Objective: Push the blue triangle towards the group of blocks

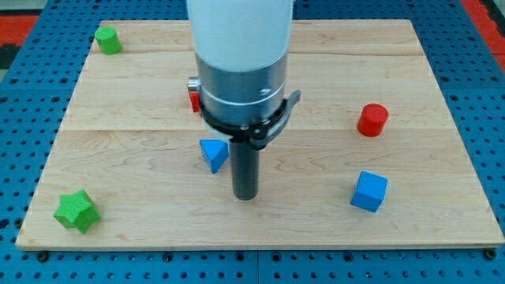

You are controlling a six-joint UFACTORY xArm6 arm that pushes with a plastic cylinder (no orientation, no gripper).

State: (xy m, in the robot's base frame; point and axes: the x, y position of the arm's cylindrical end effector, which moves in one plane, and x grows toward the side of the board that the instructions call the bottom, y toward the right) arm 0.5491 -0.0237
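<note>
Camera view of the wooden board [142, 166] on the blue pegboard [24, 118] at the recorded moment. My arm [241, 55] came down from the view's top and ended in the dark rod, with my tip [245, 197] resting on the board just right of centre-left. The rig carried no jaws, so nothing was open, closed or held; the rod simply stood upright. The blue triangle [213, 154] lay just beside the rod on the view's left, slightly above my tip; I could not tell whether the two touched. A red block [193, 99] was mostly hidden behind the arm's metal collar, above the triangle, its shape unclear. The red cylinder [372, 120] stood well apart towards the view's right, with the blue cube [369, 192] below it near the bottom right. The green star [76, 211] sat at the bottom-left corner, and a green block [108, 39], roughly cylindrical, at the top-left corner
</note>
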